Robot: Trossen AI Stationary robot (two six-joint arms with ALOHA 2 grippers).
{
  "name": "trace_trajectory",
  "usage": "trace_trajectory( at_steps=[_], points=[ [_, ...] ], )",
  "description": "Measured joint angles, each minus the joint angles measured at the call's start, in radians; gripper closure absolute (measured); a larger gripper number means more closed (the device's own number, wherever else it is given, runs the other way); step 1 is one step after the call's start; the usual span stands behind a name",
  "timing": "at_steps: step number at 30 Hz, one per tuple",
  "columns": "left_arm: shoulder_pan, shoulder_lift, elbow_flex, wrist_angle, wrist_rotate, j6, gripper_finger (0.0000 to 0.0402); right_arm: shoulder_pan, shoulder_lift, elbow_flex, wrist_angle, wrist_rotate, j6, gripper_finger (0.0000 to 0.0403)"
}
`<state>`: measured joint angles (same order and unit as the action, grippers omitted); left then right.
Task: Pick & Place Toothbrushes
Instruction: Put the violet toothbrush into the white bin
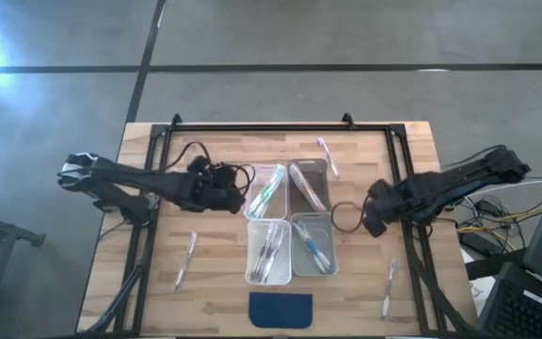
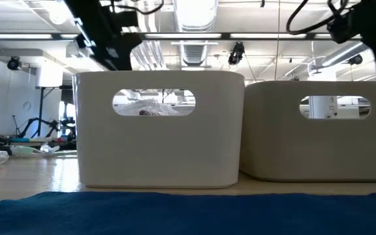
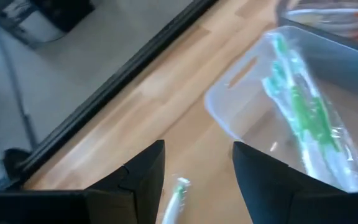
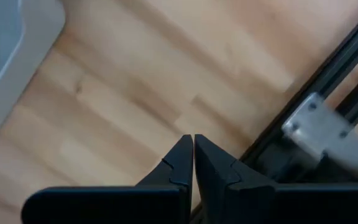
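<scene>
Toothbrushes (image 1: 269,247) mostly sorted into four clear bins (image 1: 301,233) mid-table: green-accented ones (image 3: 300,109) in the far-left bin, red-and-white ones far-right, mixed sticks in the near-left, blue-accented in the near-right. Three strays out on the bare wood: one (image 1: 326,156) beyond the bins toward the far rail, one (image 1: 185,260) on the left near side, one (image 1: 388,288) on the right near side. Left gripper (image 1: 235,195) just beside the green bin's outer wall, fingers (image 3: 143,174) part open, nothing between them; small pale brush tip (image 3: 178,186) showing low in the gap, lying on the wood under the fingers, apart from them. Right gripper (image 1: 370,224) just off the right edge of the near-right bin, fingers (image 4: 178,163) pressed flat together, tips meeting, nothing pinched; only plain wood and a stretch of dark frame rail (image 4: 328,99) ahead of them. Thin cable loop (image 1: 344,217) lying between the right fingertips and the bins. Dark blue pad (image 1: 281,309) at the near edge, bare. Low view blocked by two bin walls (image 2: 158,130); little else readable there. Judging by the spread: bulk of the job done, three loose brushes left to collect, nearest to the right fingers likely the one on the right near side. Neither arm carrying anything at present.
</scene>
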<state>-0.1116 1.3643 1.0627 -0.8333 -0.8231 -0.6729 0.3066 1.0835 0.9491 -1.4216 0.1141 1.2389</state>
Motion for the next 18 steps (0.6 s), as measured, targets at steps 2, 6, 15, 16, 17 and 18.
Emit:
trace_trajectory(
  at_steps=[2, 6, 15, 16, 17, 18],
  points=[
    [-0.004, -0.007, -0.048, 0.089, 0.014, 0.045, 0.0209, 0.071, 0.035, 0.010, -0.001, -0.035, 0.093, 0.0389],
    [-0.010, -0.011, -0.098, 0.205, 0.024, 0.126, 0.0209, 0.219, 0.103, 0.036, 0.010, -0.128, 0.343, 0.0390],
    [-0.019, -0.011, -0.121, 0.289, 0.026, 0.229, 0.0209, 0.508, 0.246, 0.101, 0.045, -0.238, 0.863, 0.0379],
    [-0.019, -0.011, -0.121, 0.290, 0.026, 0.242, 0.0209, 0.533, 0.263, 0.111, 0.050, -0.239, 0.915, 0.0375],
    [-0.019, -0.011, -0.121, 0.293, 0.026, 0.257, 0.0209, 0.557, 0.280, 0.120, 0.055, -0.239, 0.963, 0.0369],
    [-0.019, -0.011, -0.120, 0.293, 0.026, 0.268, 0.0209, 0.578, 0.300, 0.130, 0.062, -0.239, 1.008, 0.0364]
  ],
)
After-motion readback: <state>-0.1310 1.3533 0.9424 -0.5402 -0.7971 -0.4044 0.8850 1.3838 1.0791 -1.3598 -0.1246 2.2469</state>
